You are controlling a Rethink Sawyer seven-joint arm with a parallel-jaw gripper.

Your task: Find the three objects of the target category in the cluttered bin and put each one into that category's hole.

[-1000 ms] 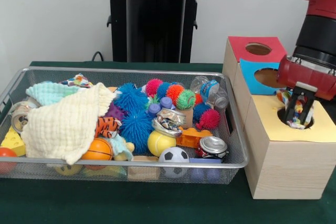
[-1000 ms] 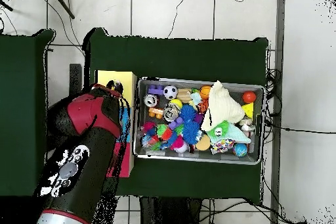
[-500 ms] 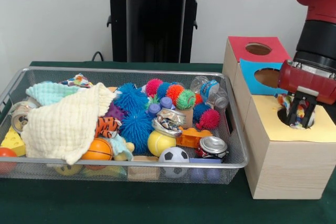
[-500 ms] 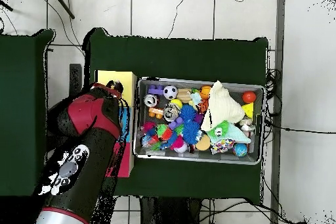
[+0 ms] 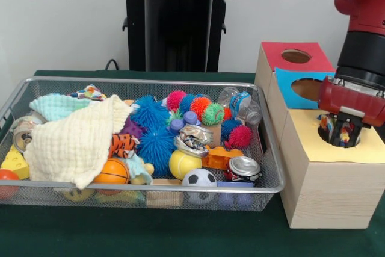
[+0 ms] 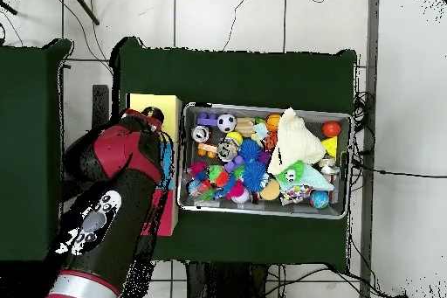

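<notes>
My gripper (image 5: 341, 135) hangs over the round hole of the yellow-topped wooden box (image 5: 313, 142), its fingertips down in the hole. It is shut on a small multicoloured patterned cloth (image 5: 343, 130), of which only scraps show between the fingers. In the wire bin (image 5: 264, 188) a large cream cloth (image 5: 75, 142) lies at the left over a mint cloth (image 5: 54, 105), with another patterned cloth (image 5: 90, 92) behind them. From overhead, my arm (image 6: 113, 190) covers most of the boxes, and the gripper's red head shows at the yellow box's hole.
A blue-topped box (image 5: 298, 88) and a red-topped box (image 5: 295, 56) stand behind the yellow one, each with a hole. The bin also holds spiky balls (image 5: 153, 118), crushed cans (image 5: 243, 167), a soccer ball (image 5: 199, 179), a plastic bottle (image 5: 240, 103) and bricks.
The gripper has sunk straight down into the yellow hole with the patterned cloth. The cloth, hanging out a second ago, is now almost wholly inside.
</notes>
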